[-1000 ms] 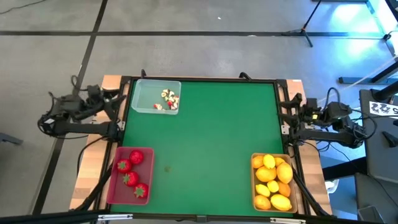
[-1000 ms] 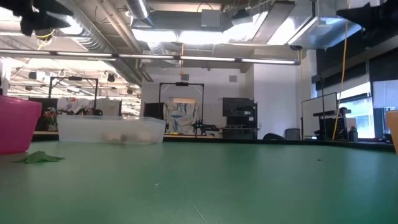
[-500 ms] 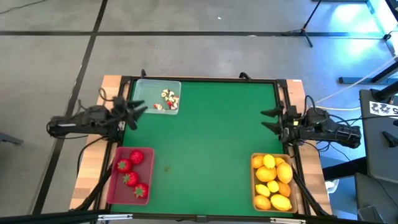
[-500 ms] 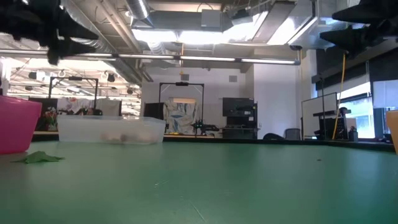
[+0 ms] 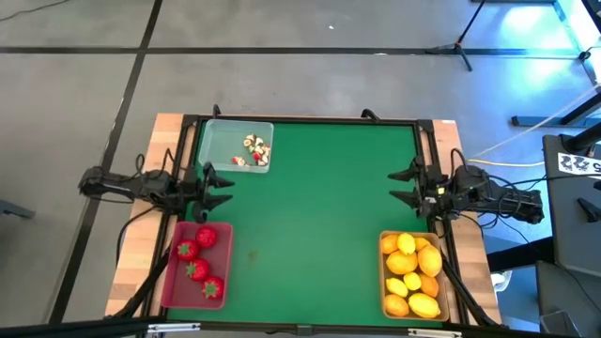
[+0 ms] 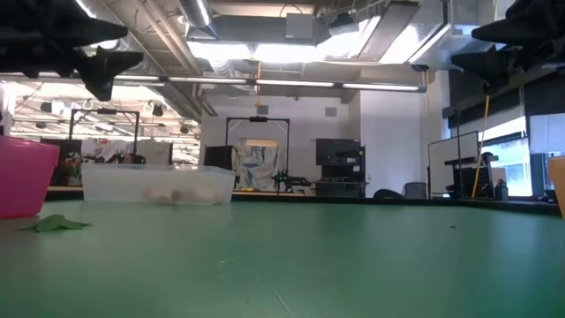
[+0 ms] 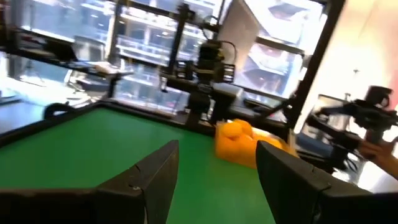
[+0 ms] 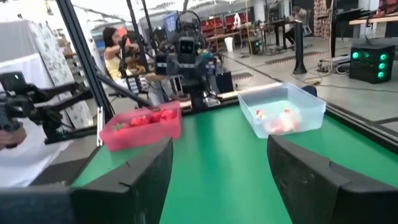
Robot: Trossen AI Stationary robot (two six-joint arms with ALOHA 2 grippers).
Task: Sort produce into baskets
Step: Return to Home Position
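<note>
Looking straight down on a green table mat (image 5: 319, 207), the view shows two shallow trays along the nearest edge. At the near left corner is a red-pink plastic tray (image 5: 228, 272) holding four red strawberries with green tops (image 5: 197, 270). At the near right corner is a tan rectangular tray (image 5: 382, 277) piled full of yellow lemons (image 5: 410, 282). A small green scrap (image 5: 252, 252) lies on the mat near the red-pink tray, not touching it. Farther back, about halfway along the table, two dark arms reach in from the sides and face each other across the mat. The left gripper (image 5: 221, 186) hangs over the mat's left edge, between the red-pink tray and the clear one, its two fingers (image 7: 152, 177) spread apart and holding nothing. The right gripper (image 5: 394, 186) hangs over the right edge, just beyond the tan tray, its fingers (image 8: 140, 174) likewise spread and empty. At the far left corner sits a clear plastic rectangular tray (image 5: 216, 145) with a small cluster of white-and-red bits (image 5: 254, 150) gathered toward its right side.
</note>
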